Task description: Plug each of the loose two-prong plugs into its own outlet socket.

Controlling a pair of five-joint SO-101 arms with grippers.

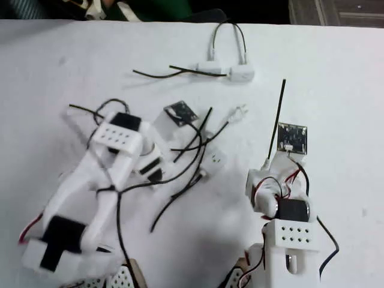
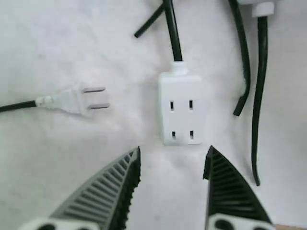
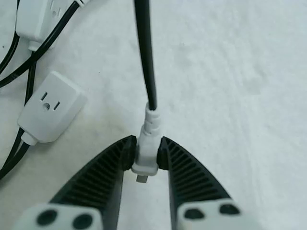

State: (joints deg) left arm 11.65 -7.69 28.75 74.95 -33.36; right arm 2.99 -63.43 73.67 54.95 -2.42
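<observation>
My left gripper point(image 2: 172, 155) is open and hovers just short of a white outlet block point(image 2: 181, 108) with two pairs of slots facing up. A loose white two-prong plug point(image 2: 76, 99) on a black cord lies beside that block, prongs pointing toward it. In the high view this block point(image 1: 215, 159) sits mid-table and the loose plug point(image 1: 240, 112) lies hidden under my left arm. My right gripper point(image 3: 146, 143) is shut on a second white plug point(image 3: 145, 158), whose black cord point(image 3: 144, 48) runs straight away from me. Another white outlet block point(image 3: 48, 108) lies off to one side of it.
Several loose black cords point(image 1: 180, 180) cross the white table between the two arms. At the far side lie two white adapter pieces point(image 1: 241, 74) joined by a looped black cable. The right arm's cord point(image 1: 277, 117) stretches toward the far edge.
</observation>
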